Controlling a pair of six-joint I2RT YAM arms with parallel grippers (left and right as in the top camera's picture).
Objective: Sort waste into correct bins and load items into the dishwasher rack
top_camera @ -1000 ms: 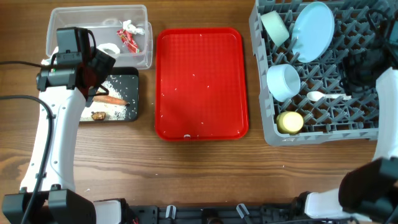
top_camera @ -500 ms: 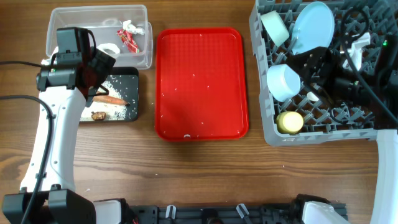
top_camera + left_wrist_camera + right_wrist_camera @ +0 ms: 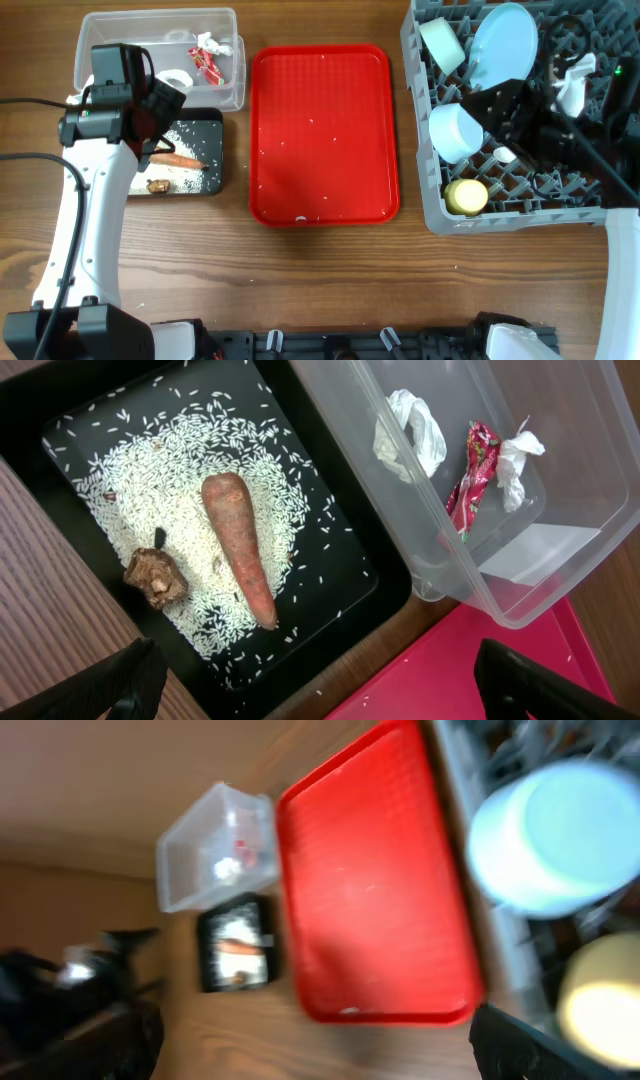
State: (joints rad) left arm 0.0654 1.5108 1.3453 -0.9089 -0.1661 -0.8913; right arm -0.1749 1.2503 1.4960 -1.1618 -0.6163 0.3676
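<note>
My left gripper (image 3: 152, 115) (image 3: 330, 690) hangs open and empty above the black tray (image 3: 215, 125) (image 3: 385, 585). In that tray lie the orange carrot (image 3: 240, 550), a brown food bit (image 3: 155, 577) and loose rice (image 3: 200, 460). The clear tub (image 3: 228, 95) (image 3: 560, 560) holds the red-and-white wrapper (image 3: 472, 465) and a white scrap (image 3: 412, 430). The grey rack (image 3: 520, 215) carries the plate (image 3: 500, 45), two bowls (image 3: 440, 42) (image 3: 455, 130), the yellow cup (image 3: 466, 196) and the spoon (image 3: 503, 153). Open and empty, my right gripper (image 3: 505, 105) (image 3: 325, 1045) hovers over the rack beside the lower bowl.
The flat red tray (image 3: 322, 130) (image 3: 370, 900) lies between the bins and the rack with a few rice grains on it. The right arm and its cables cover the rack's right half. The right wrist view is blurred.
The right arm has swung in from the right edge over the rack and now covers the spoon's handle. The left arm has not moved.
</note>
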